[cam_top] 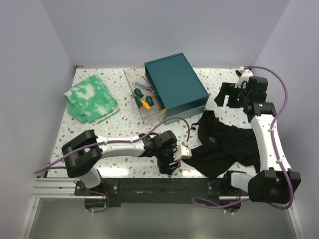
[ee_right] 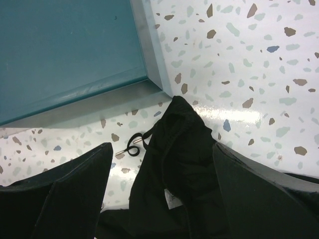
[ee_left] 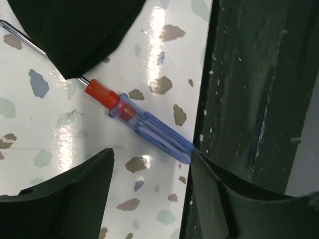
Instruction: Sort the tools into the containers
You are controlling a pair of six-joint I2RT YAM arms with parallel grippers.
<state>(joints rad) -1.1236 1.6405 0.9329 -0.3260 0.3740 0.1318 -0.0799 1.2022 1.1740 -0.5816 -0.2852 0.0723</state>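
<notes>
A red-and-blue-handled screwdriver [ee_left: 144,124] lies on the speckled table at its near edge; its shaft runs under the black cloth [ee_left: 75,30]. My left gripper [ee_left: 152,191] is open just short of its blue handle end, low over the table [cam_top: 172,162]. The clear box [cam_top: 144,97] at the back holds several screwdrivers with green and orange handles. The dark-teal box [cam_top: 174,84] stands against it. My right gripper [ee_right: 162,194] is open and empty above the black cloth [ee_right: 184,164], near the teal box's corner [ee_right: 139,74]; it also shows in the top view [cam_top: 232,97].
A green-and-white cloth [cam_top: 91,98] lies at the back left. The black cloth [cam_top: 224,144] spreads over the right front of the table, with a drawstring loop [ee_right: 134,144]. A dark rail [ee_left: 249,89] runs along the table's near edge.
</notes>
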